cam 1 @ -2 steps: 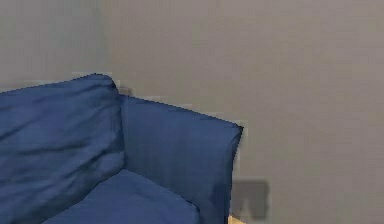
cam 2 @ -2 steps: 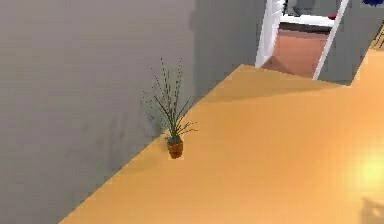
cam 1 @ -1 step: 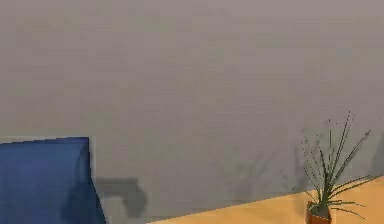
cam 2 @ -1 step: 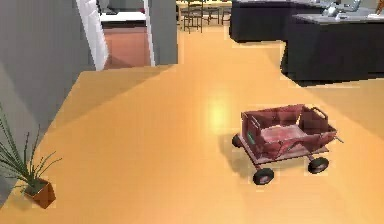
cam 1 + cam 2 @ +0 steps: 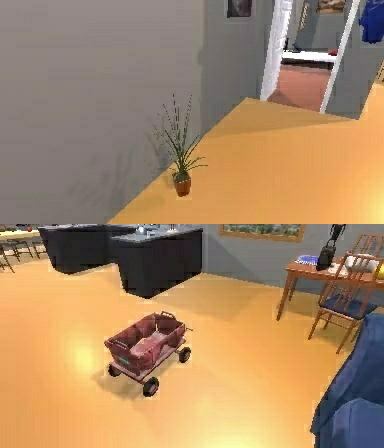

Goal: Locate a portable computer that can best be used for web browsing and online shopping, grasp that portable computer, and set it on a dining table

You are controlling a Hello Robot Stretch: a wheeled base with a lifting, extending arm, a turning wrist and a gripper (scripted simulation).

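Ahead, one grey wall [image 5: 90, 90] is seen running along the forward view's left, and one plant [image 5: 181, 150] is stood against it in a small brown pot [image 5: 182, 184] on the orange floor [image 5: 290, 170]. One doorway [image 5: 300, 55] with a white frame is seen past the wall's corner, with reddish floor beyond it. One blue cloth [image 5: 372, 22] is hung at the top right, and two pictures are cut off by the top edge.

To the arm side, one red wagon [image 5: 148, 344] is parked on open floor, well apart from everything else. Three of its wheels can be counted. Two dark counters [image 5: 160, 262] are set near the top left, the second [image 5: 80, 246] behind the first. One framed picture [image 5: 260, 230] is hung on the far wall.

At the top right, one wooden table [image 5: 296, 271] is stood, with one wooden chair [image 5: 345, 296] drawn up just beside it — blue seat, slatted back. One blue thing [image 5: 308, 261] is laid on the table's top near its corner, and whether that is the portable computer cannot be told. One dark upright thing [image 5: 334, 246] is stood farther along the top. One blue sofa [image 5: 350, 409] is cut off by the bottom right corner.

The gripper's state cannot be told.
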